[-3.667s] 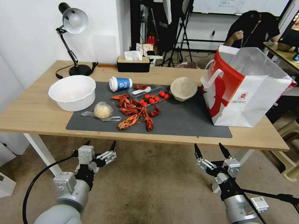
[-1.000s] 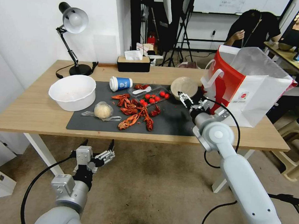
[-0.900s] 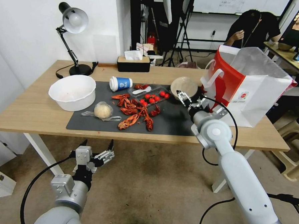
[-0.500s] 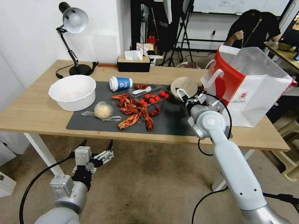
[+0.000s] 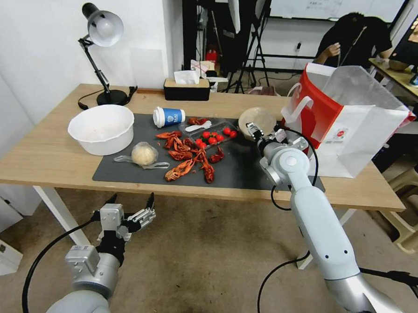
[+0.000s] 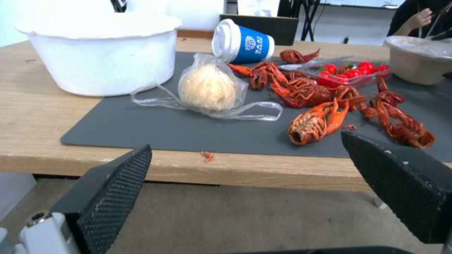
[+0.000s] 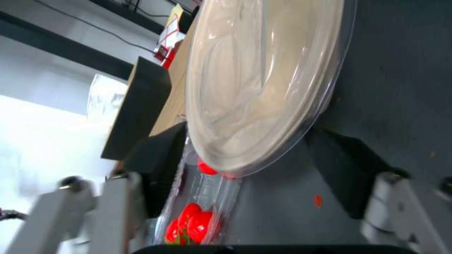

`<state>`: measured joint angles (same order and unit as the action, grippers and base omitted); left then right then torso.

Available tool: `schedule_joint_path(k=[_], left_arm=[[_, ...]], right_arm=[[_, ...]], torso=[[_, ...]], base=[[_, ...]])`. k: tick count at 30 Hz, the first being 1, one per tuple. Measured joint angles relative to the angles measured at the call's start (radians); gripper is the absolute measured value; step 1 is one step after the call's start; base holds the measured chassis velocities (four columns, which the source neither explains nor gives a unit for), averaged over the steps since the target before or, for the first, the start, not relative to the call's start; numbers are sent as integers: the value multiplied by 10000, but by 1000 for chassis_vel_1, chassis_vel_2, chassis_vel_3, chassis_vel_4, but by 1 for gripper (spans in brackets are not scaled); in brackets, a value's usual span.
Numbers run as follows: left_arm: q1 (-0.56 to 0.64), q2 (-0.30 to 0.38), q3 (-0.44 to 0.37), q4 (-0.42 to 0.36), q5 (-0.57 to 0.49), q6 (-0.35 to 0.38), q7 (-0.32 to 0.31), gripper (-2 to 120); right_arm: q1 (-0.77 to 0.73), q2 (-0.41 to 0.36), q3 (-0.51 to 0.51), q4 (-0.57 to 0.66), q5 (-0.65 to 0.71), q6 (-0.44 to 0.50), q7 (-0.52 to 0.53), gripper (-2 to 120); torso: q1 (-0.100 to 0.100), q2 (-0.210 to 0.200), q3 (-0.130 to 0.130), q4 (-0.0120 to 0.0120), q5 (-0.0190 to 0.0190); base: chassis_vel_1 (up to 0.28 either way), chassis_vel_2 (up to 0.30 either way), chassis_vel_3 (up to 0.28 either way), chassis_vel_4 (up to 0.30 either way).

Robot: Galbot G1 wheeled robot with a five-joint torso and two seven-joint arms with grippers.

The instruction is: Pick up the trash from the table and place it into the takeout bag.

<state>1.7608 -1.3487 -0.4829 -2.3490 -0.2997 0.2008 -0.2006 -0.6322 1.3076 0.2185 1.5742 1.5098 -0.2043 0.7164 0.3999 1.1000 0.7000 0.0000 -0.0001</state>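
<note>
The round lidded container [image 5: 257, 117] sits on the dark mat [image 5: 250, 170] beside the takeout bag [image 5: 341, 121], which stands upright at the table's right end. My right gripper [image 5: 265, 130] is closing at the container's near rim. In the right wrist view its fingers [image 7: 158, 169] stand on either side of the lid [image 7: 263, 77]. Crayfish shells [image 5: 188, 155], a wrapped pale ball [image 5: 144, 154] and a blue-and-white paper cup [image 5: 169, 117] on its side are spread over the mat's left half. My left gripper [image 5: 129, 208] is open in front of the table's front edge.
A clear tray of cherry tomatoes [image 5: 212, 135] lies just left of the container. A white bowl [image 5: 100, 128] stands at the left of the light-wood table [image 5: 40, 161]. A desk lamp [image 5: 101, 34] and a tissue box [image 5: 186, 89] are along the back edge.
My right arm has reached forward from in front of the table to over the mat and edged toward the container over the last second. The left arm has risen slightly.
</note>
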Motion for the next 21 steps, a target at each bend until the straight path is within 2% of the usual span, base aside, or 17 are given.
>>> schedule_joint_path(k=[2,4,6,9,10,17,21], left_arm=[[-3,-3,8,1,0,0,0,100],[-19,-2,22,7,-2,0,0,100],[-24,1,22,9,-4,1,0,100],[-52,40,-5,42,-31,12,0,100],[-52,40,-5,42,-31,12,0,100],[-70,48,-21,110,-46,19,1,100],[-71,44,-20,120,-49,19,1,100]], right_arm=[[0,7,16,-7,0,6,0,58],[0,6,56,-9,-1,30,6,46],[-2,4,64,-9,-1,36,10,43],[-19,-26,83,23,-1,43,15,28],[-19,-26,83,23,-1,43,15,28],[-26,-51,108,107,-18,94,108,2],[-89,-99,111,189,-89,154,115,0]], torso=[[0,0,0,0,1],[1,0,0,0,0],[1,0,0,0,0],[1,0,0,-1,0],[1,0,0,-1,0],[0,0,-1,0,0],[1,0,0,1,1]], base=[[0,0,0,0],[0,0,0,0],[0,0,0,0],[0,0,0,0],[0,0,0,0],[0,0,0,0],[0,0,0,0]])
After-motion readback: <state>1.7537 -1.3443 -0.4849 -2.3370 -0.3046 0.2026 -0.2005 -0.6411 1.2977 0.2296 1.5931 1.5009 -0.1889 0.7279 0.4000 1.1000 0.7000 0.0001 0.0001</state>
